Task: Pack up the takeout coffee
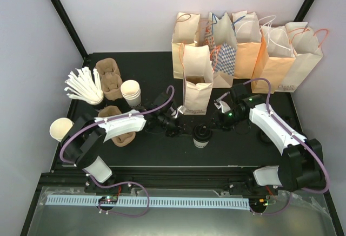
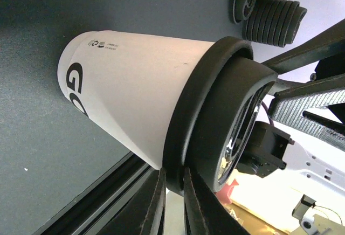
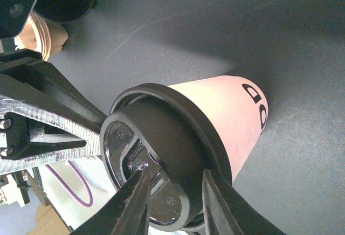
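Left wrist view: closest in, the left end effector (image 2: 173, 192) has its two fingers drawn almost together. Only a sliver of gap is left, with nothing in it. Their tips come up against the rim of the black lid (image 2: 226, 116); whether they touch cannot be told. The coffee (image 2: 135, 95) fills the view just past them, standing on the desk (image 2: 32, 154). Its white side shows big dark letters "GO", cut off, and a line of print near the base too small to read. Ribbed black stacks (image 2: 275, 19) lie beyond the lid.

Right wrist view: the right end effector (image 3: 172, 192) has its fingers part spread in front of the lid's raised top, holding nothing that can be made out. Curved strokes of large dark letters show on the cup wall.

Top view: the coffee stands upright between the two end effectors, toward the near edge. An open paper bag (image 1: 197, 84) with unreadable print stands just beyond them, and a row of bags (image 1: 243, 46) stands behind it. Out past the left one are a stack of cream cups (image 1: 131, 92), pulp carriers (image 1: 111, 79) and a bundle of white straws (image 1: 84, 87).
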Available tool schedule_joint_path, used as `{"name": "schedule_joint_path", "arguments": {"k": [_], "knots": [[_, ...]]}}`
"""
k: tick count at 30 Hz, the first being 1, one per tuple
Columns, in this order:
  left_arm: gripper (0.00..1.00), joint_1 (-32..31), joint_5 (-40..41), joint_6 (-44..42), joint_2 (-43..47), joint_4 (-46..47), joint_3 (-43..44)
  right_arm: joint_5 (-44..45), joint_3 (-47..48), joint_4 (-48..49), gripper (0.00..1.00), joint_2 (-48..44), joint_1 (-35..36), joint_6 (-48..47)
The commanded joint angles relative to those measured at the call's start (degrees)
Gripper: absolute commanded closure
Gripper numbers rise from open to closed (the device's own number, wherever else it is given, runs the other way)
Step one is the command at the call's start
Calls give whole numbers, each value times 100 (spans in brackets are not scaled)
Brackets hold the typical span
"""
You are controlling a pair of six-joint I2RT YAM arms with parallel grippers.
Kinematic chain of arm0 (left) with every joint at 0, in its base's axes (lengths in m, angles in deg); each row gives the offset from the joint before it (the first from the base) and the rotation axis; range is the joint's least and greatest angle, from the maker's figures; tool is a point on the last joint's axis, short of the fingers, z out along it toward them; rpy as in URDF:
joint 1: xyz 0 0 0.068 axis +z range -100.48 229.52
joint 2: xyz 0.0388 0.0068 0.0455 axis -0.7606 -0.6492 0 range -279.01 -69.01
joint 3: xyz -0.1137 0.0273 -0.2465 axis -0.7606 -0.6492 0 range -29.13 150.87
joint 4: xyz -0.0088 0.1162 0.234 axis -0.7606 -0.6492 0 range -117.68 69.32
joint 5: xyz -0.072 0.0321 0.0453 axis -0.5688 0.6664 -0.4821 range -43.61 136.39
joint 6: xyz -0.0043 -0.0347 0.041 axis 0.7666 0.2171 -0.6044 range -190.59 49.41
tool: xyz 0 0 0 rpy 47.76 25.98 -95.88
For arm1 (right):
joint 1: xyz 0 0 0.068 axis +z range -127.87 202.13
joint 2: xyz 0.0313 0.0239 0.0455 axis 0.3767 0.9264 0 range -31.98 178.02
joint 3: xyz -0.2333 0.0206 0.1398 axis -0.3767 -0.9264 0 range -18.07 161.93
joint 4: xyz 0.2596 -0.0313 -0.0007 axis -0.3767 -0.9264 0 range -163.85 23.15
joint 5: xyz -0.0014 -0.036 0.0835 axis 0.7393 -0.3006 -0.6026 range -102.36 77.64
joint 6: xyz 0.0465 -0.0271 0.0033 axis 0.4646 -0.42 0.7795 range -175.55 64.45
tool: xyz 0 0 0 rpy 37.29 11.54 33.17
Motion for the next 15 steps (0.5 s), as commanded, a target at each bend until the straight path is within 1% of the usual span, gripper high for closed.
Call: {"name": "schedule_joint_path", "arguments": {"k": [1,4,9,15], "knots": [[88,-55,-158,-4,-177,68,70,-107,-112,140,70,36,34,-79],[87,-63,-148,-33,-228,48,79,-105,-180,153,70,27,31,-77],[88,-63,28,-255,-293,-295,114,-28,-392,215,70,10,35,-67],[91,-63,285,-635,-415,-714,92,212,-1022,420,72,30,31,49]]}}
